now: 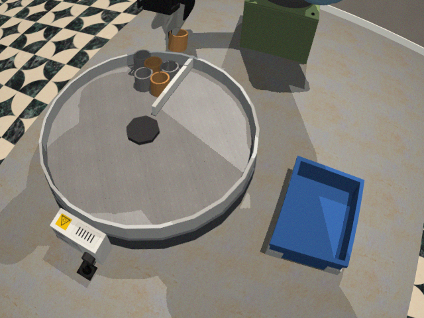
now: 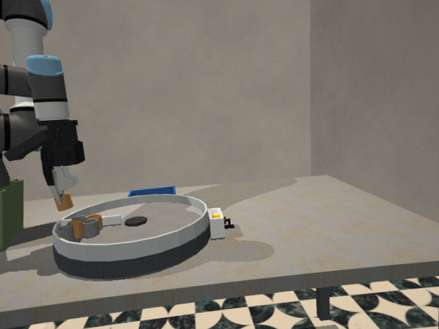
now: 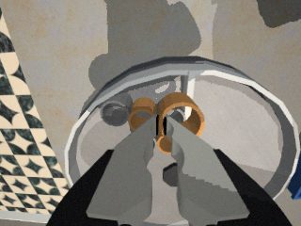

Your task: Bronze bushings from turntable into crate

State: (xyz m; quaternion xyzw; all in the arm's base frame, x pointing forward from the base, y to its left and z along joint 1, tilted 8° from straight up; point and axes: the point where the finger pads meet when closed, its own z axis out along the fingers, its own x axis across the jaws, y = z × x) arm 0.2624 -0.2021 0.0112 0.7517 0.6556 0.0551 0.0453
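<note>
My gripper (image 1: 169, 33) (image 2: 60, 199) (image 3: 160, 116) is shut on the wall of a bronze bushing (image 1: 178, 42) (image 2: 66, 202) (image 3: 179, 99), held raised by the turntable's far rim in the top view. On the turntable (image 1: 144, 177) (image 2: 134, 247), two bronze bushings (image 1: 159, 86) (image 1: 153, 63) (image 2: 76, 229) stand clustered with three steel bushings (image 1: 143, 81) (image 1: 142, 58) (image 1: 169, 65) (image 2: 90, 228), beside the divider. The fingers partly hide this cluster in the wrist view. The blue crate (image 1: 305, 218) (image 2: 152, 191) is empty in the top view.
A white divider bar (image 1: 173, 85) runs inward from the turntable's rim towards the dark hub (image 1: 143, 130). A white box (image 1: 80, 232) (image 2: 217, 226) is on the rim's outside. A green block (image 1: 277, 37) (image 2: 11, 212) stands near the arm. The crate stands apart, right of the turntable in the top view.
</note>
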